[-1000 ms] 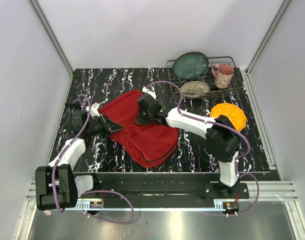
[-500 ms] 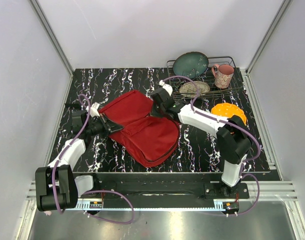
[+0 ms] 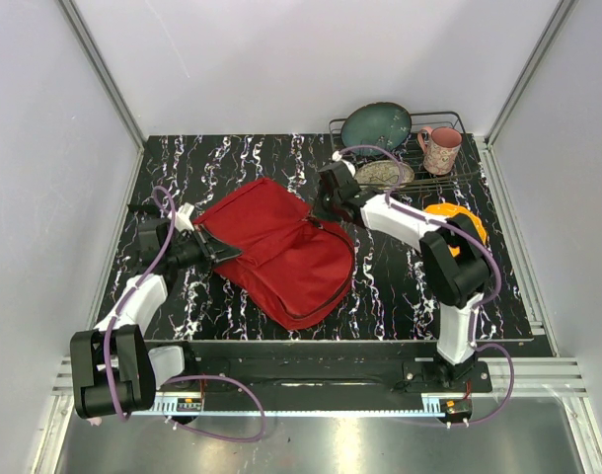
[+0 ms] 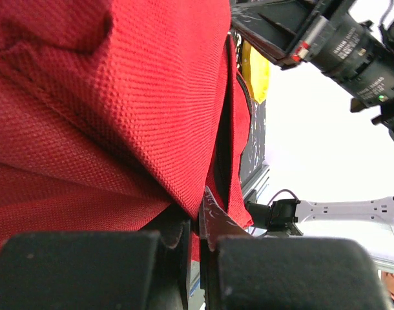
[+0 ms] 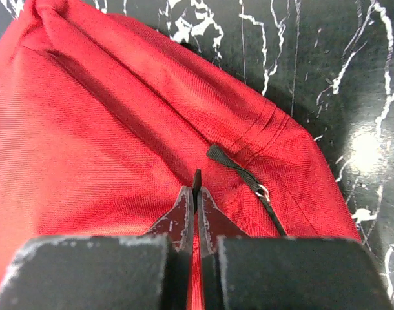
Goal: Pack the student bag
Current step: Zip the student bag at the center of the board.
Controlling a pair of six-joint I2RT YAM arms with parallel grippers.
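**Desk:** What surrounds the scene?

**Photographer:** A black tabletop (image 3: 242, 158) veined with white, like marble, sits boxed in by plain pale panels: a back wall (image 3: 311, 59), a left wall (image 3: 44, 197) and a right wall (image 3: 572, 217). Slim aluminium posts (image 3: 102, 74) run along the two rear corners.

**Desk:** And the near edge?

**Photographer:** A black plate (image 3: 311, 357) borders the tabletop there, followed by a silver slotted rail (image 3: 321, 403) and a sheet of brushed metal (image 3: 311, 449). The light is soft and even. The right wrist view catches one bright reflection (image 5: 365, 145) on the glossy top.
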